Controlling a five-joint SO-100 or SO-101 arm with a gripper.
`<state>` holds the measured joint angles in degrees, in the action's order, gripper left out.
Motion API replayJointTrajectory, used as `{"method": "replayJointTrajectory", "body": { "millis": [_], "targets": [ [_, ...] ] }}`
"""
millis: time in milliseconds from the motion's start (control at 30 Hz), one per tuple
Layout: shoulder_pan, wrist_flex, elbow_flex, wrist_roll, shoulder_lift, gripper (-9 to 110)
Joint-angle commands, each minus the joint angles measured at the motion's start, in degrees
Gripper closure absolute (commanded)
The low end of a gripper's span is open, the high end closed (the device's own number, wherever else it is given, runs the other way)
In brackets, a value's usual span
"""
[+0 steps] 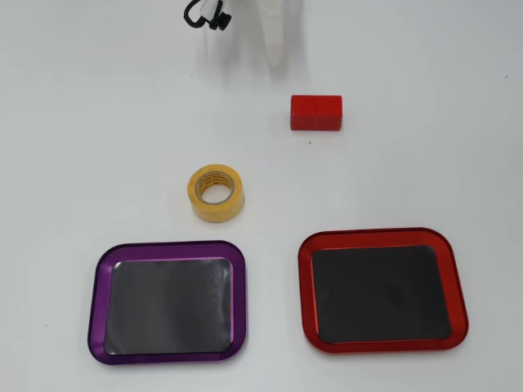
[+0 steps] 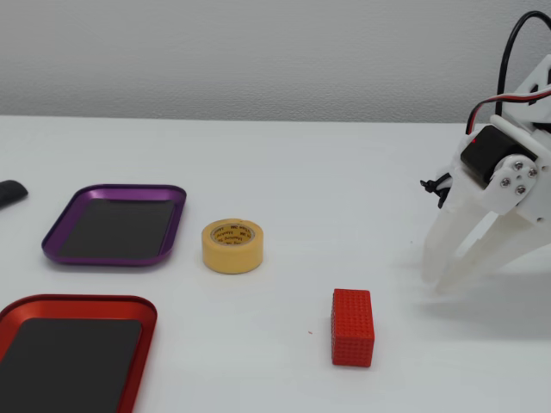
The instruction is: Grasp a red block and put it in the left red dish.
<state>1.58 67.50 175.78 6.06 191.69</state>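
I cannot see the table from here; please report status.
Gripper open, empty, short of red block. Block lies on table. Red dish empty. Tape roll off the path.

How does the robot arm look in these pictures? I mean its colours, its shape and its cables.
In the fixed view the arm is white plastic. The hand has two long, pale, tapering fingers. A black servo motor sits at the wrist, beside a white plate with small screws. Black and red cables loop above it. The overhead view shows only a white finger and a black cable loop.
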Motion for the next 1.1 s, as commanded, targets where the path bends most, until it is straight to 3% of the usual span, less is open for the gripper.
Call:
{"method": "replayJointTrajectory", "body": {
  "millis": [0,1067],
  "targets": [
    [0.6,-0.7,0.4,0.3,5.9,102],
    [-5.1,-8.1,-5.5,-0.2,1.0,100]
  ]
}}
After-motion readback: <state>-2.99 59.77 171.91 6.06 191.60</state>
